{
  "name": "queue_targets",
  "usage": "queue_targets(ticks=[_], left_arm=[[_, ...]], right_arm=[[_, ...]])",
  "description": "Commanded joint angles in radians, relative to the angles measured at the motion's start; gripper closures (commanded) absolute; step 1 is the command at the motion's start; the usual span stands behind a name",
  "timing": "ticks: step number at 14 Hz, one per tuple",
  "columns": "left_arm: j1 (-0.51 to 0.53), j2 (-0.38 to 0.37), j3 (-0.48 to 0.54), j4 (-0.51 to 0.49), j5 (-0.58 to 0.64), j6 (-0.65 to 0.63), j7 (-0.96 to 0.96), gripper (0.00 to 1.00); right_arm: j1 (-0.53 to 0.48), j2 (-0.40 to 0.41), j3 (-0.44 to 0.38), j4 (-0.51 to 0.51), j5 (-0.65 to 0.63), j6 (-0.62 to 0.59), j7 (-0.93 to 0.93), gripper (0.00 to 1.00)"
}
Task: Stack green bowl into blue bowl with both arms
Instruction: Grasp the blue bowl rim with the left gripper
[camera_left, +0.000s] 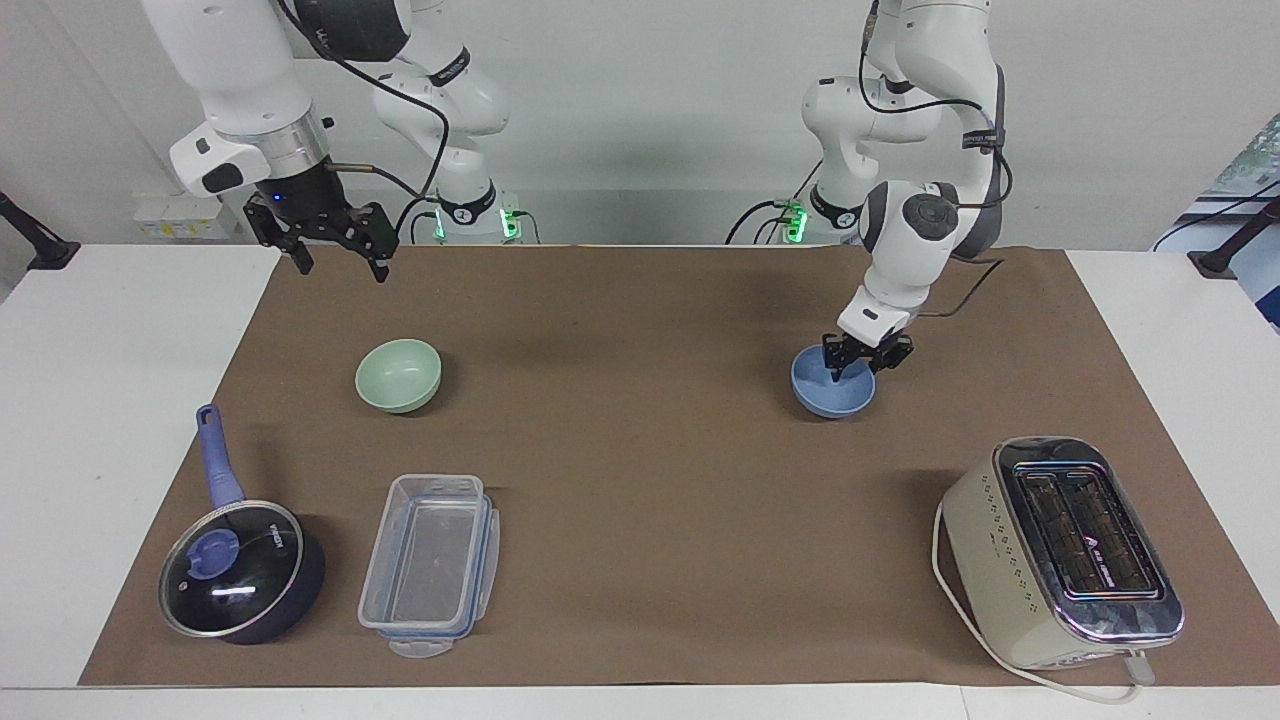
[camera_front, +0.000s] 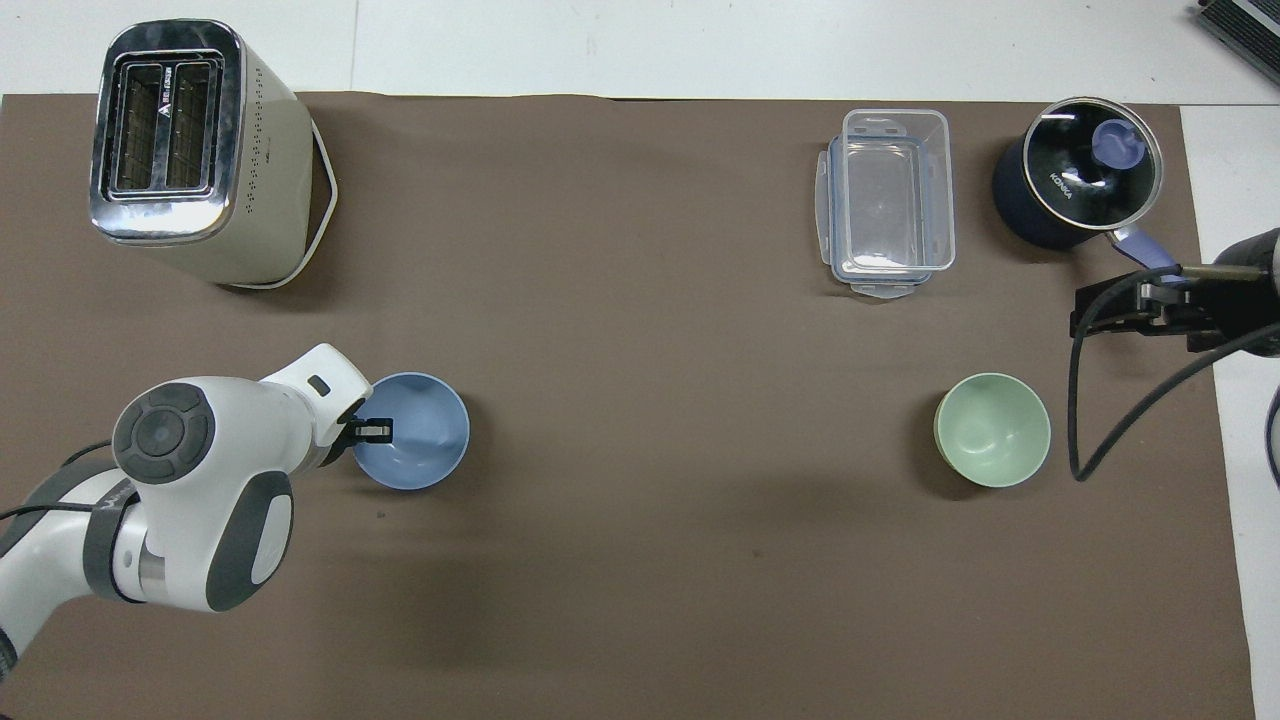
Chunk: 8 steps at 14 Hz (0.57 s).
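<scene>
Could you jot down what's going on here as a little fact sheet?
Left gripper: shut on the rim of the blue bowl.
Right gripper: open, up in the air, waiting.
Green bowl: empty, on the brown mat, untouched.
Stacking: not yet done.
Also there: toaster, lidded pot, clear container.
</scene>
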Motion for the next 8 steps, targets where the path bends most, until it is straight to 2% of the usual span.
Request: queue_targets(ticks=[1, 8], left_arm=[[-0.001, -0.022, 0.016, 0.065, 0.007, -0.113, 0.002, 1.0], [0.019, -0.039, 0.019, 0.309, 0.006, -0.398, -0.004, 1.0]], right_arm=[[-0.009, 0.0, -0.003, 0.003, 0.024, -0.005, -0.026, 0.0], [-0.015, 0.002, -0.003, 0.003, 0.024, -0.003, -0.026, 0.0]])
